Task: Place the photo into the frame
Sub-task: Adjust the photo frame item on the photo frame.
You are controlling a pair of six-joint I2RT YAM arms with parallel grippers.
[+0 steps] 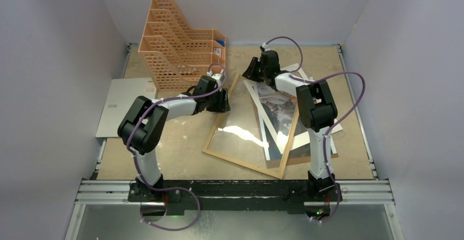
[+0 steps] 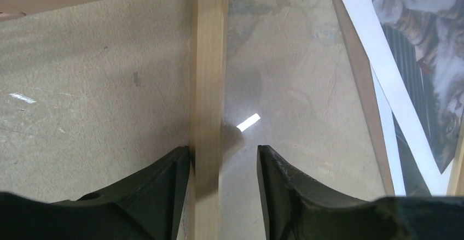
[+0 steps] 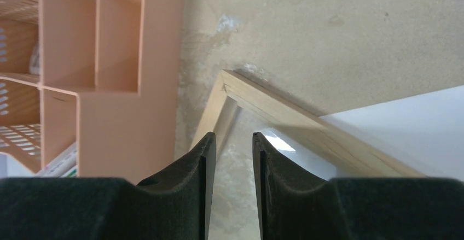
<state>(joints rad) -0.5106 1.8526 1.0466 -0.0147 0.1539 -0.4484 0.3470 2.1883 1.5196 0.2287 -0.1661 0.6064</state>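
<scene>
Now the left jaws (image 2: 224, 152) stand open astride a stiff wooden rail of the frame (image 2: 208, 59), the right jaws (image 3: 234, 139) narrowly parted and empty near its corner, while the photo (image 2: 421, 32), probably light, floppy and best pinched by its white border, lies right of the left jaws, past the fragile glass.

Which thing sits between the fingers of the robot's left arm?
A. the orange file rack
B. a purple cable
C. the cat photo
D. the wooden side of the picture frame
D: the left wrist view shows a wooden side of the frame running between the open jaws of the left gripper.
</scene>
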